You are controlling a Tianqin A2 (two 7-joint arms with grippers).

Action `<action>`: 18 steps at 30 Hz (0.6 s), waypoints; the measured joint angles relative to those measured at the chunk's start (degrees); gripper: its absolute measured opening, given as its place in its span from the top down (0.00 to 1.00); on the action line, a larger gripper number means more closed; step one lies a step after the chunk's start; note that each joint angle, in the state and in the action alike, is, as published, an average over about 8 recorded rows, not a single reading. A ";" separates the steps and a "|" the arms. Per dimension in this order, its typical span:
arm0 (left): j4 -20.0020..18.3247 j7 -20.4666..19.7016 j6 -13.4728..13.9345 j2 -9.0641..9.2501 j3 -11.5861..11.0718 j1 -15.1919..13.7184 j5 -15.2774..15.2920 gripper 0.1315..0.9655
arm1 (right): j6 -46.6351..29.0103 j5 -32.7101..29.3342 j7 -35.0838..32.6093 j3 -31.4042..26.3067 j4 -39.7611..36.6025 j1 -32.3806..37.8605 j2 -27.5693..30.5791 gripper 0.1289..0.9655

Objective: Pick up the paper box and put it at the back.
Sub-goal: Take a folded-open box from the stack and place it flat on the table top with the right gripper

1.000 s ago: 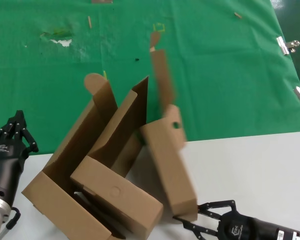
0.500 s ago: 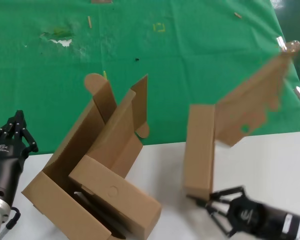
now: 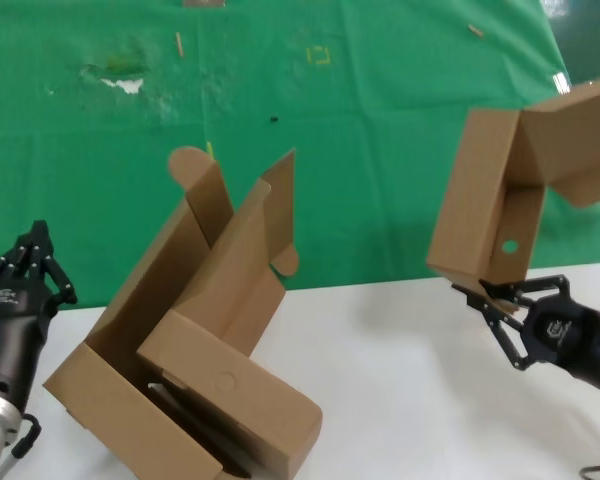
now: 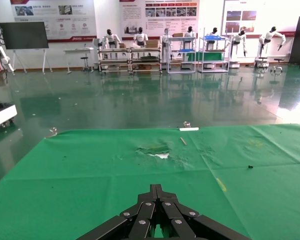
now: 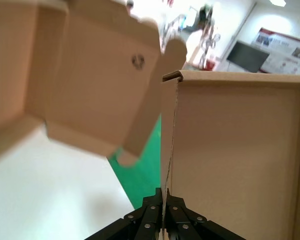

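Green cloth point(image 3: 400, 150) is covering the far part of the desk point(image 3: 400, 400), with a whitish worn patch point(image 3: 125, 82) and small yellow marks, and the white near part is carrying a bigger brown carton point(image 3: 180, 330) with rounded-ear flaps and a second brown box with a round dimple point(image 3: 230, 395) resting in it. Right pincer point(image 3: 500, 298) is holding the paper box point(image 3: 490, 200) by one thin wall edge, fingers pinched nearly closed on the cardboard, which the right wrist view confirms point(image 5: 163, 197). Box is hanging in the air at the right side, tilted, over the line where cloth meets white top, well apart from the carton. It is plain brown corrugated, a shallow tray with a small round hole point(image 3: 508, 246) in one wall, and its hinged tabbed lid point(image 3: 580, 130) is flapping open toward the right edge. Step looks like mid-carry: pickup done, placing not yet done. Next move likely calls for reaching farther over the green cloth, lowering, and letting go; the loose lid could swing and the edge grip may let the box pivot. Left pincer point(image 3: 28, 265) is idling at the near left edge, fingers closed together, holding nothing point(image 4: 157, 212).
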 joint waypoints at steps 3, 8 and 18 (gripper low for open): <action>0.00 0.00 0.00 0.00 0.00 0.00 0.00 0.99 | 5.89 -3.89 0.84 -1.23 2.60 0.31 0.32 0.99; 0.00 0.00 0.00 0.00 0.00 0.00 0.00 0.99 | 16.41 -13.26 4.03 -6.14 5.49 1.28 0.46 0.99; 0.00 0.00 0.00 0.00 0.00 0.00 0.00 0.99 | 30.77 -30.86 16.17 -18.84 6.62 7.33 0.06 0.99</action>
